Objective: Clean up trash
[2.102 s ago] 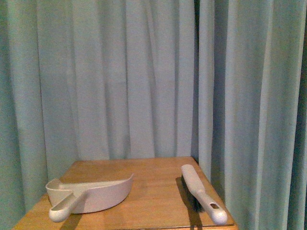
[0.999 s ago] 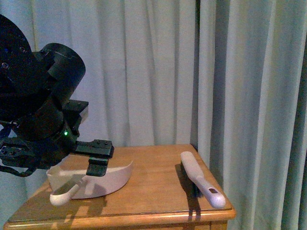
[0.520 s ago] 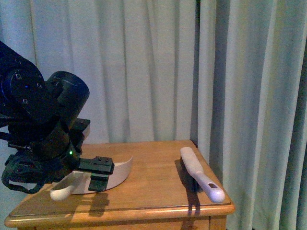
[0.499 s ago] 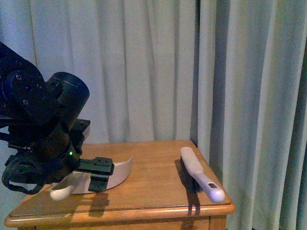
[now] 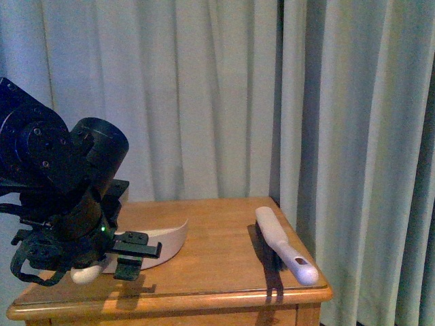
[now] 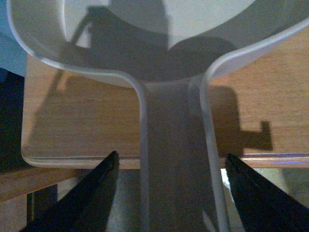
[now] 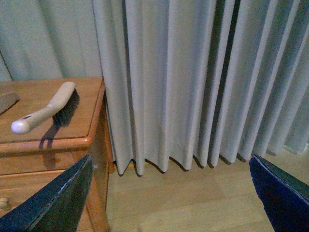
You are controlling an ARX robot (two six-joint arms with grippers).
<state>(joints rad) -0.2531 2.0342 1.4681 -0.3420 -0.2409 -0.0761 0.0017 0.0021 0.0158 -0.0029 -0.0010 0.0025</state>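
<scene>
The trash is out of view in every frame. A beige dustpan (image 5: 166, 238) lies on the left of the wooden table (image 5: 217, 275), its handle (image 5: 85, 274) pointing toward the front edge. My left gripper (image 5: 132, 257) hovers low at that handle. In the left wrist view the left gripper (image 6: 170, 159) is open, and the dustpan handle (image 6: 174, 145) runs between the two dark fingers (image 6: 96, 193) without touching them. The dustpan's bowl (image 6: 145, 38) shows no wad inside. My right gripper (image 7: 170, 164) is open over the floor, beside the table.
A white-handled brush (image 5: 279, 244) with dark bristles lies along the table's right edge, its handle jutting over the front corner; the right wrist view also shows the brush (image 7: 46, 108). Pale curtains (image 5: 272, 102) hang close behind and right. Wooden floor (image 7: 193, 203) lies below.
The left arm came into the front view and sank from above the dustpan down to its handle. The dustpan and brush stay where they were.
</scene>
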